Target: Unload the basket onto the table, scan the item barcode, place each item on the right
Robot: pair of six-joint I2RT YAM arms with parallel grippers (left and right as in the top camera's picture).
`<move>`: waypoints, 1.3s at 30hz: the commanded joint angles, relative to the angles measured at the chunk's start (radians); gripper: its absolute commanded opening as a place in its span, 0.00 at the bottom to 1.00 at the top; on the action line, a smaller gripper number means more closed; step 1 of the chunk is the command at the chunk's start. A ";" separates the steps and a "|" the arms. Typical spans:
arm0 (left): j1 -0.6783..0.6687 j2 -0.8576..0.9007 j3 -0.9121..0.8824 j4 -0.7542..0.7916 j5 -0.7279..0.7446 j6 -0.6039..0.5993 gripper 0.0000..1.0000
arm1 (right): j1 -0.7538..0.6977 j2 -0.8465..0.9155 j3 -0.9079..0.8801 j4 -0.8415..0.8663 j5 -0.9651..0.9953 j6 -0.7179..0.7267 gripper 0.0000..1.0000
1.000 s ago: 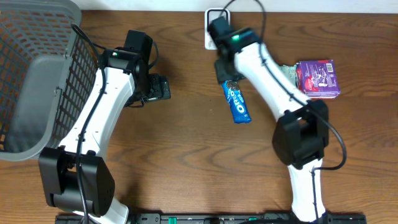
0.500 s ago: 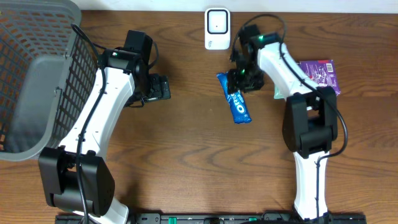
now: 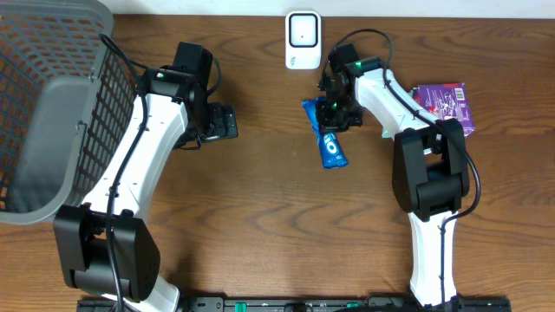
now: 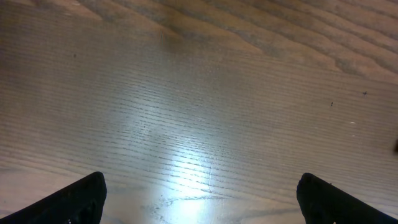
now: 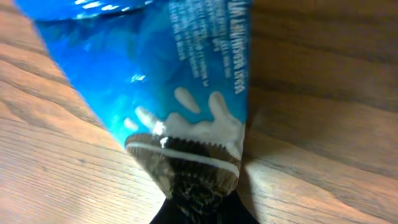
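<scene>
Right gripper has just clamped the Oreo pack's middle, ready for the scanner; left gripper hangs open.

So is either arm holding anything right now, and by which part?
The right gripper is shut on the blue cookie pack, pinching its middle. The left gripper is open, holding nothing.

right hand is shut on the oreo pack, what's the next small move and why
Probably lift the Oreo pack a little off the table: the right hand is shut on its middle, and it seems to lie flat.
</scene>
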State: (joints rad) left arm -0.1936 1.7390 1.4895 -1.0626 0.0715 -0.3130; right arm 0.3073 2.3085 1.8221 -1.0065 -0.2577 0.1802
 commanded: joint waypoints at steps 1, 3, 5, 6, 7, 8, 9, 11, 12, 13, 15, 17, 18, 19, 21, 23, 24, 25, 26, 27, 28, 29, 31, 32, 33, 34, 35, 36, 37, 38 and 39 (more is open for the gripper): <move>0.001 -0.005 -0.003 -0.003 -0.013 0.013 0.98 | 0.008 0.010 0.118 0.002 -0.022 0.039 0.01; 0.001 -0.005 -0.003 -0.003 -0.013 0.013 0.98 | 0.008 0.010 0.188 0.001 -0.021 0.053 0.01; 0.001 -0.005 -0.003 -0.002 -0.013 0.013 0.98 | 0.008 0.010 0.265 0.014 -0.020 0.076 0.01; 0.001 -0.005 -0.003 -0.002 -0.013 0.013 0.98 | 0.008 0.010 0.296 0.030 -0.015 0.092 0.01; 0.001 -0.005 -0.003 -0.002 -0.013 0.013 0.98 | 0.008 0.010 0.319 0.048 -0.003 0.113 0.01; 0.001 -0.005 -0.002 -0.002 -0.013 0.013 0.98 | 0.008 0.010 0.341 0.070 0.022 0.146 0.01; 0.001 -0.005 -0.003 -0.002 -0.013 0.013 0.98 | 0.008 0.010 0.354 0.093 0.047 0.182 0.01; 0.001 -0.005 -0.003 -0.002 -0.013 0.013 0.98 | 0.008 0.010 0.362 0.177 0.072 0.252 0.01; 0.001 -0.005 -0.003 -0.002 -0.013 0.013 0.98 | 0.008 0.011 0.362 0.213 0.073 0.278 0.01; 0.001 -0.005 -0.002 -0.002 -0.013 0.013 0.98 | 0.008 0.016 0.362 0.248 0.073 0.301 0.01; 0.001 -0.005 -0.002 -0.002 -0.013 0.013 0.98 | 0.009 0.026 0.362 0.310 0.072 0.343 0.01; 0.001 -0.005 -0.003 -0.002 -0.013 0.013 0.98 | 0.010 0.036 0.362 0.368 0.072 0.390 0.01; 0.001 -0.005 -0.002 -0.002 -0.013 0.013 0.98 | 0.013 0.049 0.362 0.421 0.069 0.426 0.01; 0.001 -0.005 -0.002 -0.003 -0.013 0.013 0.98 | 0.014 0.056 0.362 0.443 0.067 0.440 0.01; 0.001 -0.005 -0.002 -0.002 -0.013 0.013 0.98 | 0.015 0.067 0.362 0.479 0.061 0.463 0.01; 0.001 -0.005 -0.002 -0.003 -0.013 0.013 0.98 | 0.015 0.067 0.362 0.488 0.060 0.467 0.01; 0.001 -0.005 -0.002 -0.002 -0.013 0.013 0.98 | 0.015 0.067 0.362 0.488 0.060 0.466 0.01; 0.001 -0.005 -0.002 -0.002 -0.013 0.013 0.98 | 0.015 0.067 0.362 0.488 0.060 0.460 0.01; 0.001 -0.005 -0.003 -0.002 -0.013 0.013 0.98 | 0.014 0.066 0.365 0.486 0.058 0.447 0.01; 0.001 -0.005 -0.002 -0.002 -0.013 0.013 0.98 | 0.010 0.066 0.374 0.476 0.057 0.433 0.01; 0.001 -0.005 -0.002 -0.003 -0.013 0.013 0.98 | 0.003 0.065 0.391 0.454 0.058 0.424 0.01; 0.001 -0.005 -0.002 -0.002 -0.013 0.013 0.98 | -0.006 0.064 0.409 0.432 0.058 0.416 0.01; 0.001 -0.005 -0.002 -0.002 -0.013 0.013 0.98 | -0.036 0.059 0.461 0.362 0.058 0.406 0.01; 0.001 -0.005 -0.003 -0.003 -0.013 0.013 0.97 | -0.054 0.056 0.489 0.327 0.058 0.401 0.01; 0.001 -0.005 -0.002 -0.002 -0.013 0.013 0.98 | -0.079 0.053 0.527 0.279 0.058 0.398 0.01; 0.001 -0.005 -0.003 -0.003 -0.013 0.013 0.98 | -0.103 0.053 0.561 0.235 0.062 0.397 0.01; 0.001 -0.005 -0.002 -0.002 -0.013 0.013 0.98 | -0.134 0.051 0.606 0.175 0.070 0.397 0.01; 0.001 -0.005 -0.002 -0.003 -0.013 0.013 0.98 | -0.164 0.051 0.648 0.118 0.082 0.394 0.01; 0.001 -0.005 -0.002 -0.002 -0.013 0.013 0.98 | -0.191 0.051 0.680 0.071 0.096 0.388 0.01; 0.001 -0.005 -0.002 -0.003 -0.013 0.013 0.98 | -0.223 0.051 0.715 0.014 0.121 0.381 0.01; 0.001 -0.005 -0.002 -0.002 -0.013 0.013 0.98 | -0.251 0.051 0.742 -0.035 0.149 0.379 0.01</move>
State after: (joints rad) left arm -0.1936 1.7390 1.4895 -1.0630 0.0715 -0.3130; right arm 0.1619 2.3783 2.4687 -0.9661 -0.1925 0.5858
